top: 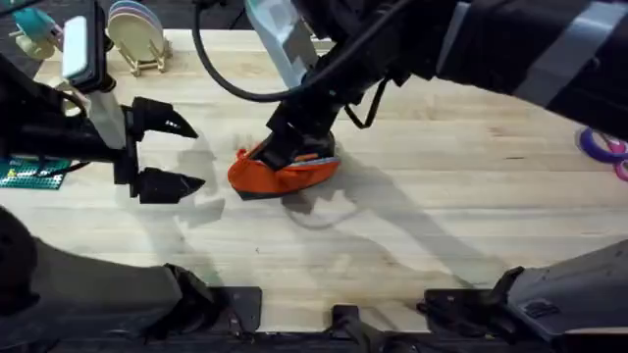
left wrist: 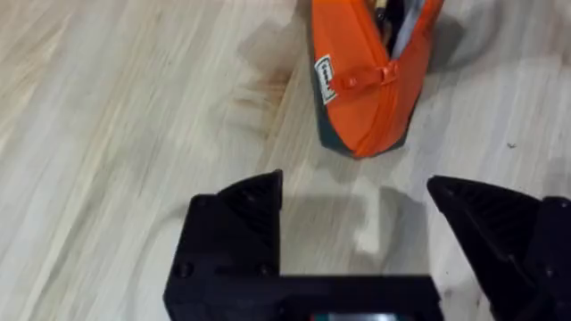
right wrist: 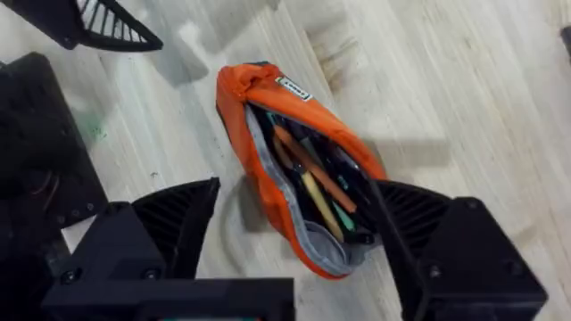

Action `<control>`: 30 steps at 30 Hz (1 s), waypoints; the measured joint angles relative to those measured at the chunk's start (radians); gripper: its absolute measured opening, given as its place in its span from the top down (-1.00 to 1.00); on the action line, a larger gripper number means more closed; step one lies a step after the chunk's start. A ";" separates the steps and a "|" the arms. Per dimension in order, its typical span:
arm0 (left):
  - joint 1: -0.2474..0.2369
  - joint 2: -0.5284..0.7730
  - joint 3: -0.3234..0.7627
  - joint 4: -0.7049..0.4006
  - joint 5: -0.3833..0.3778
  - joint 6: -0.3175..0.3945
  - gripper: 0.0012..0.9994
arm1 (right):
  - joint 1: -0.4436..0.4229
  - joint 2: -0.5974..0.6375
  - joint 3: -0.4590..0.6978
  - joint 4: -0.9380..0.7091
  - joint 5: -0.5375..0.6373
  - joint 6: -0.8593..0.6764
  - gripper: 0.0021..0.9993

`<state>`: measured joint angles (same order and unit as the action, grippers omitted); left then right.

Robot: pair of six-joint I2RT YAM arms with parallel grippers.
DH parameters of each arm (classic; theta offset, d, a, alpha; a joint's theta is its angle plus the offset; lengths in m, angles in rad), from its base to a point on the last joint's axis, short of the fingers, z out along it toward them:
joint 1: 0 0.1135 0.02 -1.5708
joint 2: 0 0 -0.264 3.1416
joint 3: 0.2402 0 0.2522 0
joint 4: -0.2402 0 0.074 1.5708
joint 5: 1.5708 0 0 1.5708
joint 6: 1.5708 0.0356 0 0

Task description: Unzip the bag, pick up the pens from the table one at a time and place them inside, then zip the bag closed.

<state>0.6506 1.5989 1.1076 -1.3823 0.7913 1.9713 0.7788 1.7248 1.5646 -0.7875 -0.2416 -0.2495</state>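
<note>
That orange pencil pouch [right wrist: 299, 169] sits unzipped right under the right pincer [right wrist: 294, 241], jaws spread wide around it, pens [right wrist: 312, 183] already inside; it looks soft and floppy, so I'd pinch the zipper tab while the empty, wide-open left pincer [left wrist: 357, 223] steadies the closed end just ahead of it.

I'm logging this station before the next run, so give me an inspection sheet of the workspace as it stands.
Surface: light wooden table, faint stains near the bag.
Job's things: orange bag unzipped, gaping, pens inside.
Clutter: white rack with plates, green board, purple tape rolls.
Grippers: left pincer open, empty, apart from the bag; right pincer open, straddling the bag.
Cables: black cable looping over the table.
Surroundings: dark floor with cables beyond the table's back edge.
</note>
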 joint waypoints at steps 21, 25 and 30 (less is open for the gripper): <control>0.000 0.109 -0.002 0.026 0.036 0.072 -0.99 | 0.048 0.000 0.000 0.083 -0.011 0.314 -1.00; 0.000 0.109 -0.002 0.026 0.036 0.072 -0.99 | 0.076 0.000 0.001 0.092 -0.014 0.413 -1.00; 0.000 0.108 -0.002 0.026 0.036 0.072 -0.99 | 0.083 0.000 0.002 0.126 -0.015 0.487 -1.00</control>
<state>0.6506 1.7074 1.1057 -1.3567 0.8276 2.0430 0.8616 1.7252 1.5661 -0.6616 -0.2569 0.2377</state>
